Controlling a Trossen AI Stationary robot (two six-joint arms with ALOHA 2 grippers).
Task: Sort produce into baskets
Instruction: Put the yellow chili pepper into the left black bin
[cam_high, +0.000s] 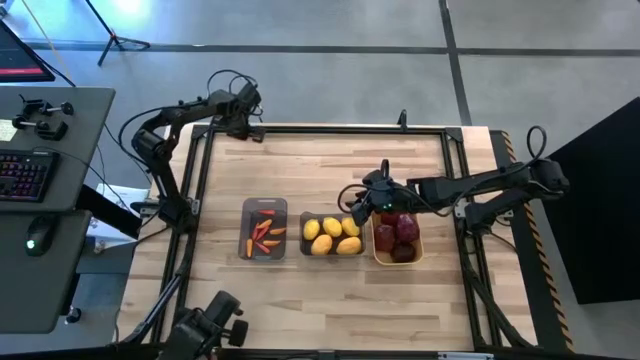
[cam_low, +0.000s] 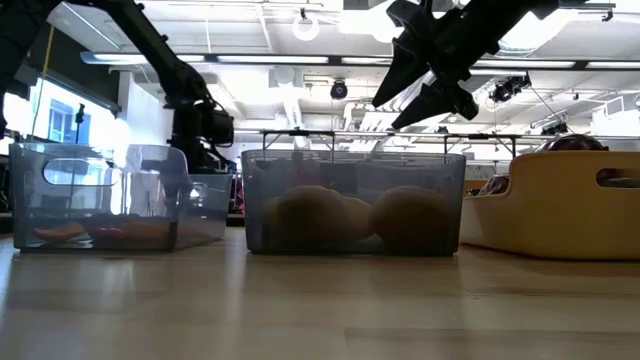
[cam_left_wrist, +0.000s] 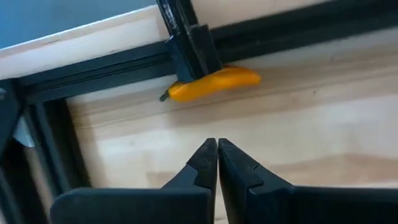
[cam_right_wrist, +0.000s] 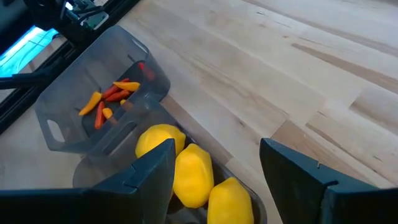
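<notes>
My left claw (cam_left_wrist: 217, 155), pressed together and empty, sits at the desk's (cam_high: 330, 160) far corner, near an orange pepper (cam_left_wrist: 214, 84) against the black frame (cam_left_wrist: 186, 37); my right claw (cam_right_wrist: 214, 165) hangs spread above the lemons (cam_right_wrist: 193, 174) in the middle basket (cam_high: 334, 250).
</notes>
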